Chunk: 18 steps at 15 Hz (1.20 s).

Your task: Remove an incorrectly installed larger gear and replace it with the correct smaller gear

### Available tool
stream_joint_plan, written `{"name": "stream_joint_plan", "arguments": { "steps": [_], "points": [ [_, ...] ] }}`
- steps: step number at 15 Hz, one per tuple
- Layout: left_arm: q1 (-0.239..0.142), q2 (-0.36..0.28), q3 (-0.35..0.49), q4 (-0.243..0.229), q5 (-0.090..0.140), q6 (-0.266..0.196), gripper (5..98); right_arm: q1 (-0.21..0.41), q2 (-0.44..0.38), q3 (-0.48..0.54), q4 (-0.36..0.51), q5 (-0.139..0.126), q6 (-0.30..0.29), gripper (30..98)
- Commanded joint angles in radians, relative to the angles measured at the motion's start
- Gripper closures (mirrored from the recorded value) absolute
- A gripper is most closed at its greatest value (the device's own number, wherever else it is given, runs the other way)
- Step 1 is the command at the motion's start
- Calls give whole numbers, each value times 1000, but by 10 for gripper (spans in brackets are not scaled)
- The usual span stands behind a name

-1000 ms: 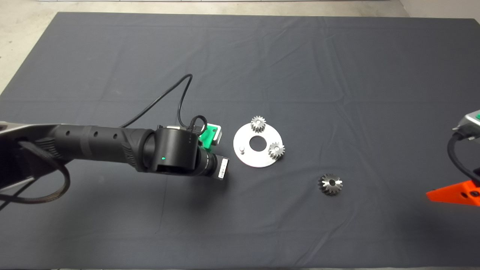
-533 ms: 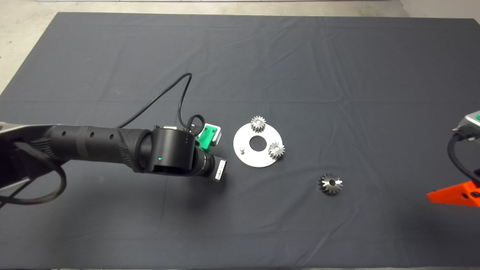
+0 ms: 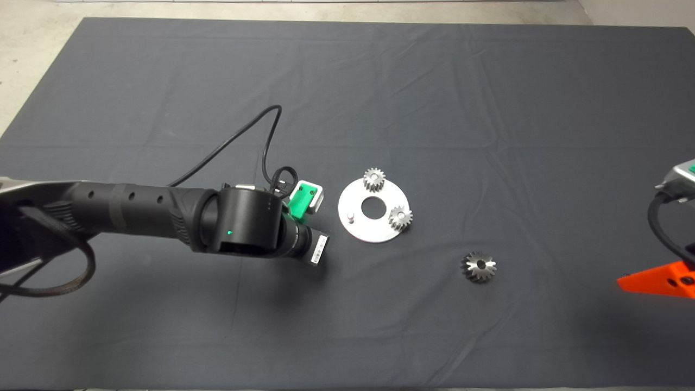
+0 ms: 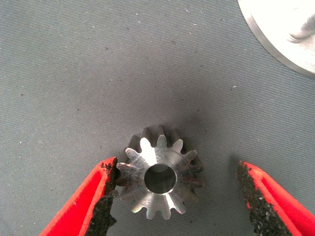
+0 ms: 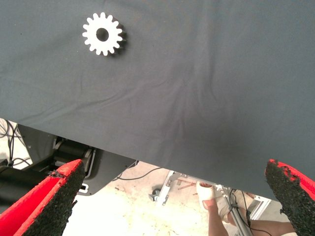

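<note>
Left gripper [image 4: 177, 196] wide open over the mat [image 4: 74, 73], smaller gear [image 4: 158, 176] between its fingers, one pad [image 4: 106, 196] touching the teeth, nothing clamped. Right gripper [image 5: 172, 196] parked, open, empty.

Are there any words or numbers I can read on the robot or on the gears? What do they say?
No text can be read.
White label on the left arm's wrist: dark print, too small to read.
The larger gear, the smaller gear between the left gripper fingers, and the round plate: bare metal, no markings.
The right gripper, parked at the mat's right edge: no print.
</note>
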Motion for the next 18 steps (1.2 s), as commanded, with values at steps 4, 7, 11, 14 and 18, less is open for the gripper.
{"name": "stream_joint_plan", "arguments": {
  "steps": [4, 7, 11, 14, 18],
  "points": [
    [-8, -1, 12, -4, 30, 45, 434, 16, -2, 4, 37, -29, 1, 316],
    [-4, -1, 10, -4, 30, 80, 465, 16, -5, 4, 37, -29, 1, 316],
    [-4, -1, 4, -7, 30, 128, 525, 16, -5, 4, 37, -29, 1, 316],
    [-4, 1, -4, -10, 30, 150, 571, 16, -5, 4, 35, -29, -1, 316],
    [-2, 9, -31, -22, 31, 183, 620, 16, -5, 4, 35, -29, -1, 316]
  ]
}}
